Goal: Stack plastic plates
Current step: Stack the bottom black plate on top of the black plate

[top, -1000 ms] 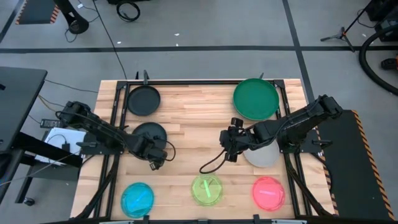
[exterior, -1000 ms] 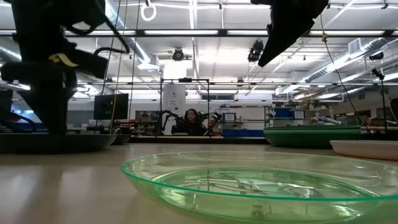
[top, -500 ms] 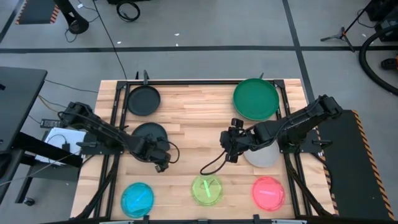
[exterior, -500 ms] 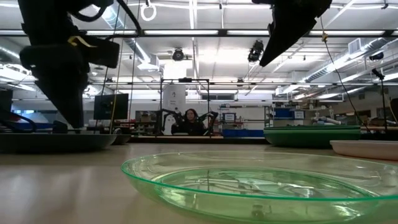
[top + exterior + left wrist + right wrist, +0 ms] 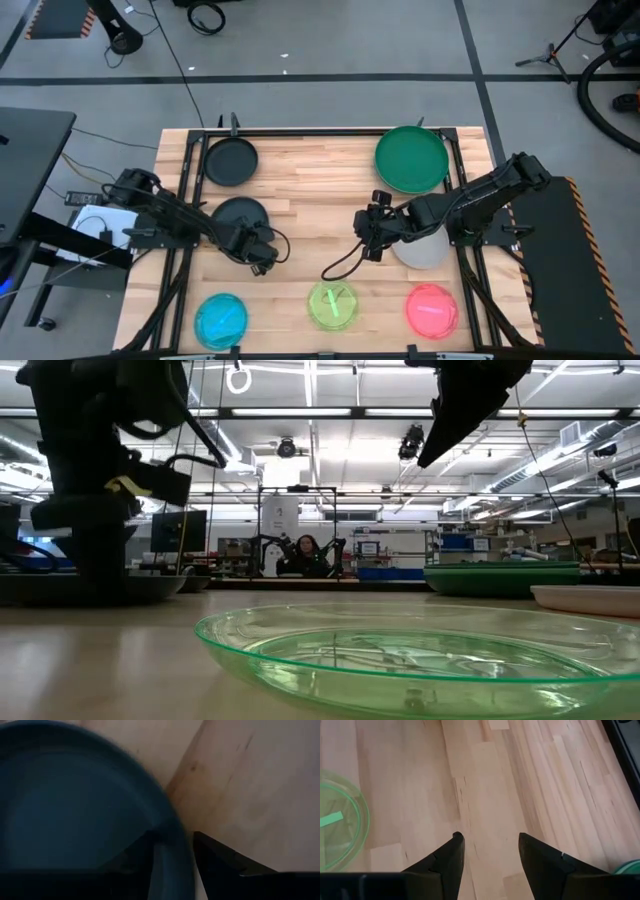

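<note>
My left gripper (image 5: 257,252) (image 5: 172,840) is low at the near-right rim of a black-grey plate (image 5: 238,214) (image 5: 70,805) that lies flat on the table. It is open, one finger inside the rim and one outside. A second black-grey plate (image 5: 231,160) lies farther back. My right gripper (image 5: 366,240) (image 5: 487,840) hangs open above bare wood at mid-table. A pale grey plate (image 5: 422,252) lies partly under the right arm. A large dark green plate (image 5: 411,158) sits far right. Small blue (image 5: 221,318), yellow-green (image 5: 333,305) (image 5: 420,660) and pink (image 5: 432,310) plates line the near edge. My left gripper comes from above, pointing down, and straddles the plate's near-right rim (image 5: 172,865), one finger (image 5: 135,857) over the inside and one finger (image 5: 220,862) outside. A thin strip of wood shows beside the outer finger. Whether either finger touches the rim, I cannot tell.
A black metal frame (image 5: 300,131) borders the table's far, left and right sides. A dark cable (image 5: 340,268) hangs in a loop from the right gripper, above the wood. Bare wood (image 5: 310,200) lies between the two arms. A person (image 5: 305,555) sits far off in the room behind.
My left gripper has moved toward the table's right and near edge along the black-grey plate, then down, so that its fingers now straddle the plate's rim. The plate has stayed flat in place.
</note>
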